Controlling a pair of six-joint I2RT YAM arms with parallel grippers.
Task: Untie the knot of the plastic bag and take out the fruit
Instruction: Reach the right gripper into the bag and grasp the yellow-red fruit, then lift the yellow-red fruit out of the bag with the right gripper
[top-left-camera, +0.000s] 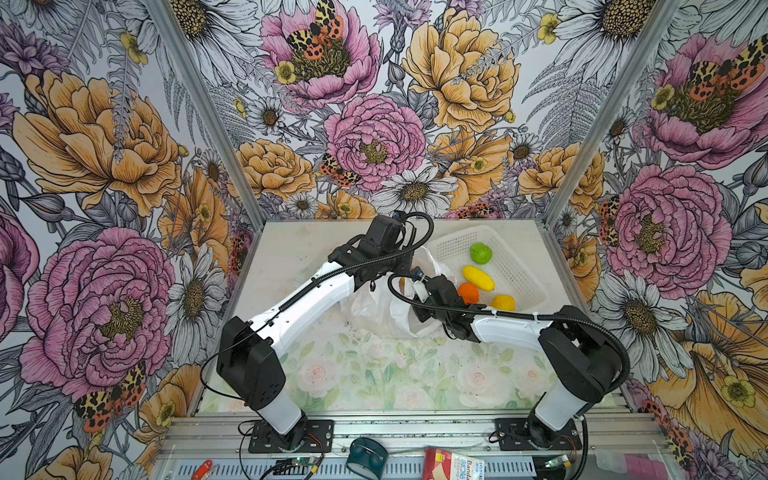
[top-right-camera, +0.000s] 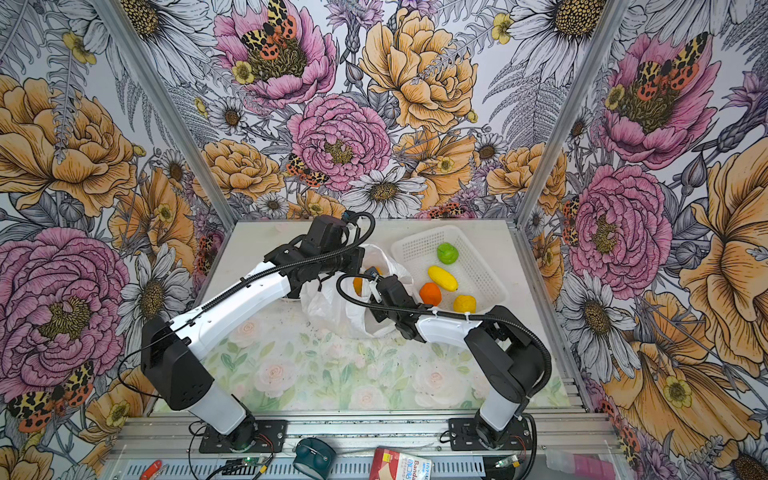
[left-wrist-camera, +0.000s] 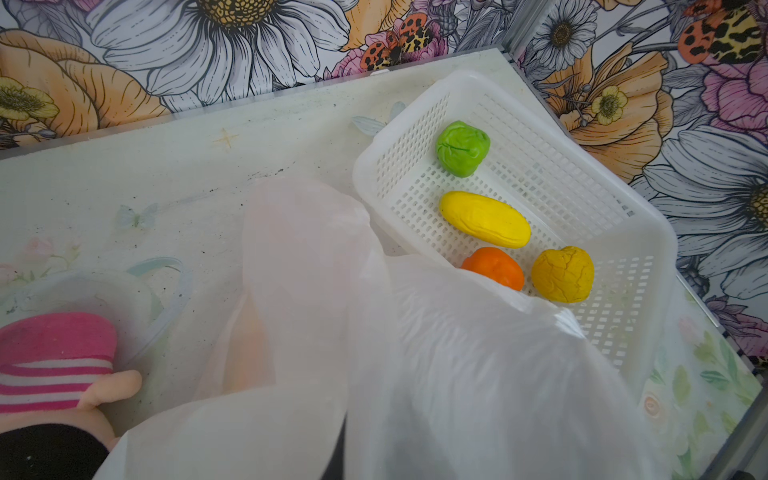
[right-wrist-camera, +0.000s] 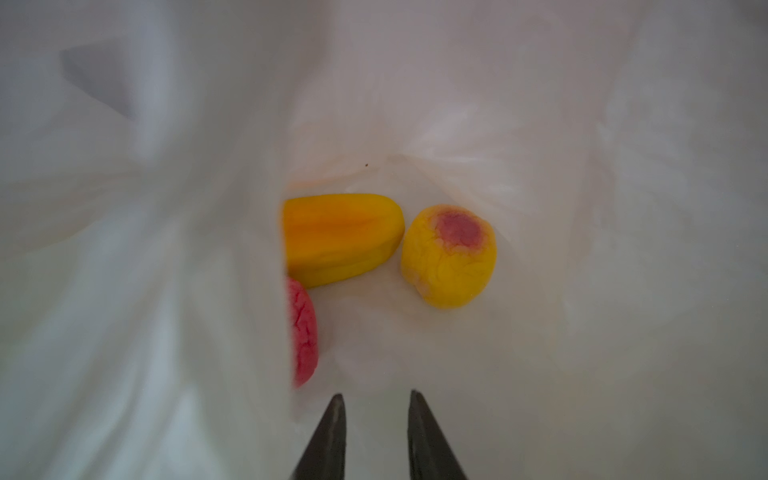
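My right gripper (right-wrist-camera: 377, 395) stood partly open, empty, inside the bag (right-wrist-camera: 540, 124) near three fruits (right-wrist-camera: 449, 257); my hidden left gripper was closed.

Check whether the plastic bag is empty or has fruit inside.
Not empty: inside the plastic bag the right wrist view shows an orange-yellow fruit, a yellow fruit, a pink-red fruit.

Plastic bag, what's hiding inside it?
Inside the plastic bag lie a long orange-yellow fruit, a round yellow fruit with a red spot and a pink-red fruit, half hidden by a fold. Anything behind that fold is covered.
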